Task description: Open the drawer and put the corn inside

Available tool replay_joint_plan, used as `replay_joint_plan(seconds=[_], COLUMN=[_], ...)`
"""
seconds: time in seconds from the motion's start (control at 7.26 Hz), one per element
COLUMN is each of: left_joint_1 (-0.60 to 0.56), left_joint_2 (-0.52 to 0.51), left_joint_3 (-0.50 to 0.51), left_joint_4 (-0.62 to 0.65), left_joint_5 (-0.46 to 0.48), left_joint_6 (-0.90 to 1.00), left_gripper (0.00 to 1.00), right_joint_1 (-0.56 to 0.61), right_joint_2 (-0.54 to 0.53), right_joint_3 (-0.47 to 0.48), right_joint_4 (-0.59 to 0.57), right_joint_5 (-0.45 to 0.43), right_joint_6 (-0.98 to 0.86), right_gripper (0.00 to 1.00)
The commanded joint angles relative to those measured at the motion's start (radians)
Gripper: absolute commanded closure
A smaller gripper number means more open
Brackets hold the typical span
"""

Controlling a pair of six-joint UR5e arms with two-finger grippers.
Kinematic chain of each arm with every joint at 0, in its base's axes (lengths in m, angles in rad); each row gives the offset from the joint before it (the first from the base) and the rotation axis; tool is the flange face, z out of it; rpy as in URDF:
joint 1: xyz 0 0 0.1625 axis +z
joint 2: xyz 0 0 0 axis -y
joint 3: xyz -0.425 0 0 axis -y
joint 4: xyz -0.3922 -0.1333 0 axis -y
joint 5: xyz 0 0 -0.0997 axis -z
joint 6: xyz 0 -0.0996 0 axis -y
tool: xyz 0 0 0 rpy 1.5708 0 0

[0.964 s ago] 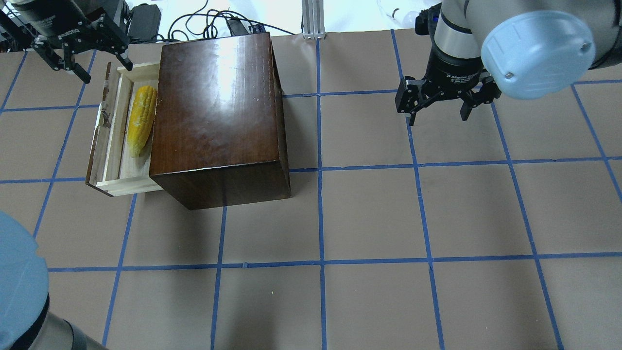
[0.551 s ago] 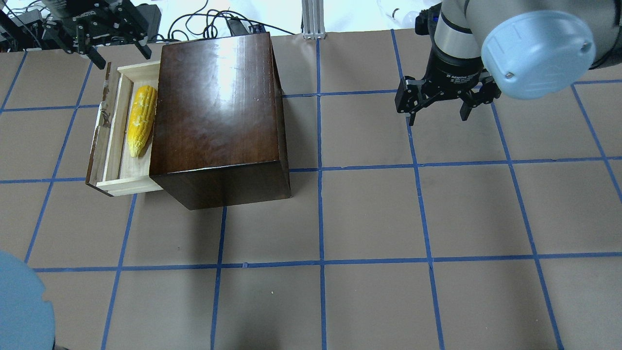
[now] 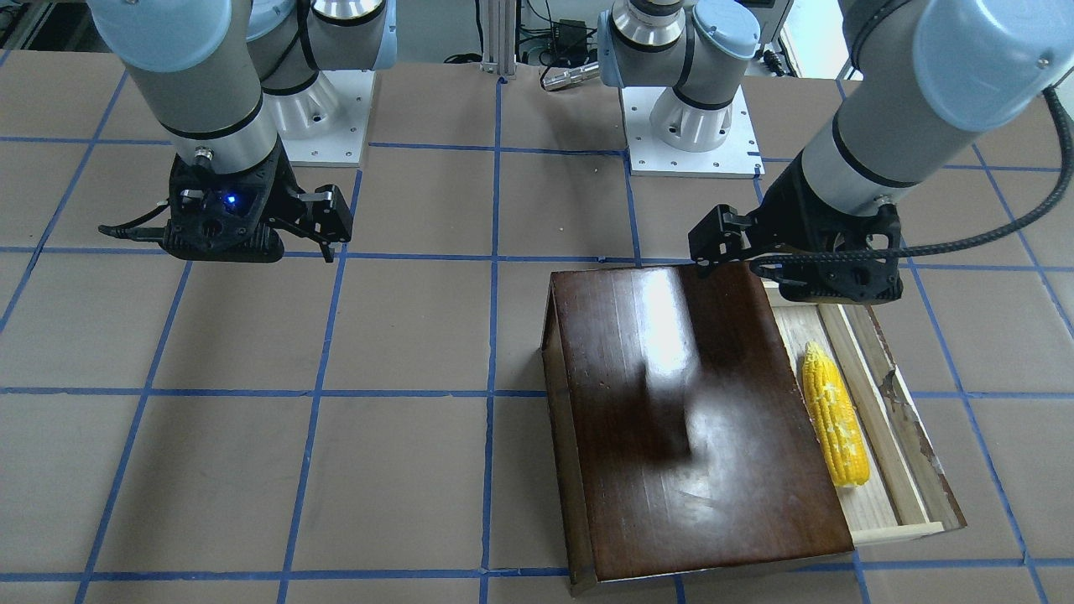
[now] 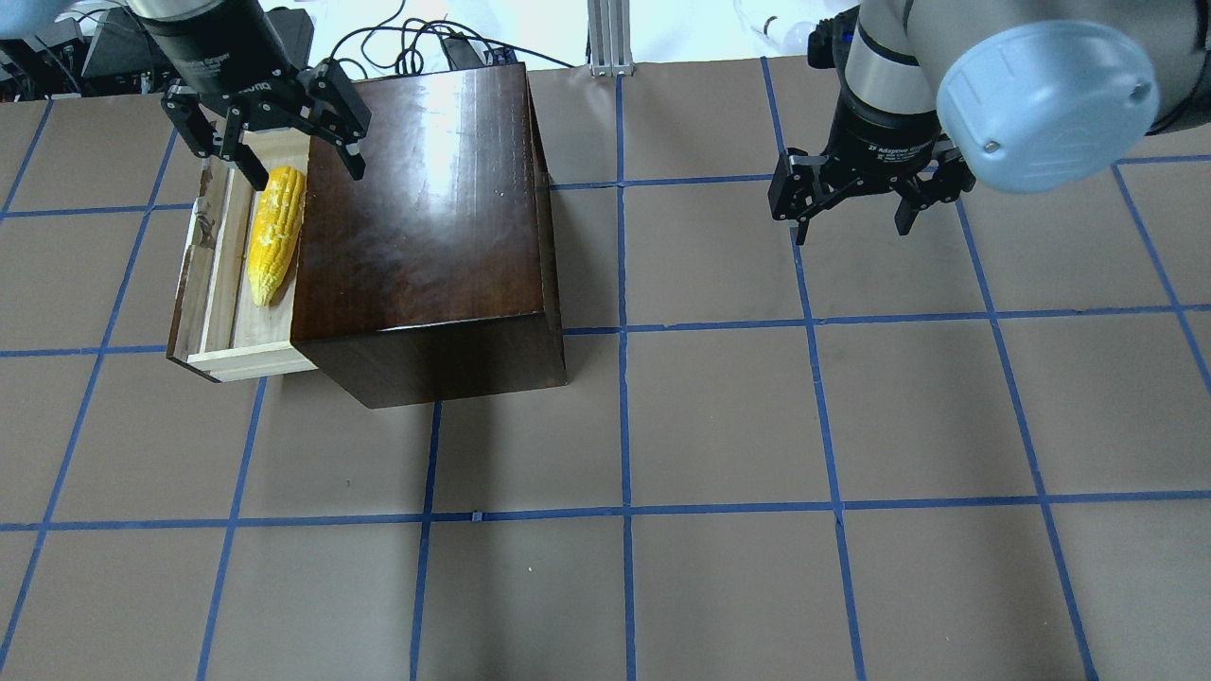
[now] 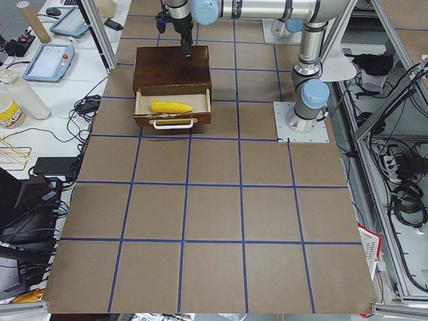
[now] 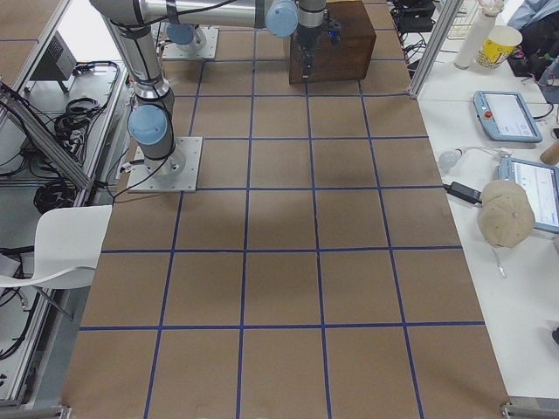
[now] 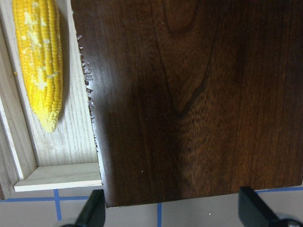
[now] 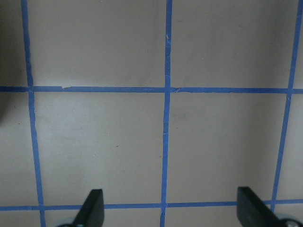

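Note:
The corn [image 4: 270, 236] lies lengthwise in the open drawer [image 4: 194, 274], which is pulled out of the left side of the dark-brown box [image 4: 426, 218]. My left gripper [image 4: 305, 173] is open and empty. It hangs above the far end of the drawer and the box's left top edge. Its wrist view shows the corn [image 7: 40, 61], the drawer floor [image 7: 66, 137] and the box top [image 7: 199, 94] below it. My right gripper [image 4: 851, 227] is open and empty over bare table at the far right. The corn also shows in the front-facing view [image 3: 833, 415].
The table is brown paper with a grid of blue tape lines [image 4: 624, 511]. Cables [image 4: 416, 38] lie beyond the far edge behind the box. The arm bases [image 3: 688, 126] stand at the robot's side of the table.
My left gripper has moved right, from beyond the drawer's far left corner to above the drawer's far end and the box edge. The corn has not moved in the drawer. The right arm has not moved.

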Motion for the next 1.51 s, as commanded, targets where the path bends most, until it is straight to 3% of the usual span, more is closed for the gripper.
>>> replay_joint_plan(seconds=[0.0,0.28,1.38], left_joint_1=[-0.018,-0.029,-0.027], left_joint_2=[0.059,0.093,0.121], left_joint_3=[-0.105,-0.16,-0.163], left_joint_4=[0.049,0.106,0.111], left_joint_5=[0.02,0.022,0.025], left_joint_6=[-0.026,-0.025,-0.027], left_gripper=[0.0,0.0,0.0], right_joint_1=[0.0,0.0,0.0], right_joint_2=[0.0,0.0,0.0], right_joint_3=[0.0,0.0,0.0], right_joint_4=[0.0,0.0,0.0], right_joint_5=[0.0,-0.001,-0.003], right_joint_6=[0.0,0.0,0.0], right_gripper=[0.0,0.0,0.0])
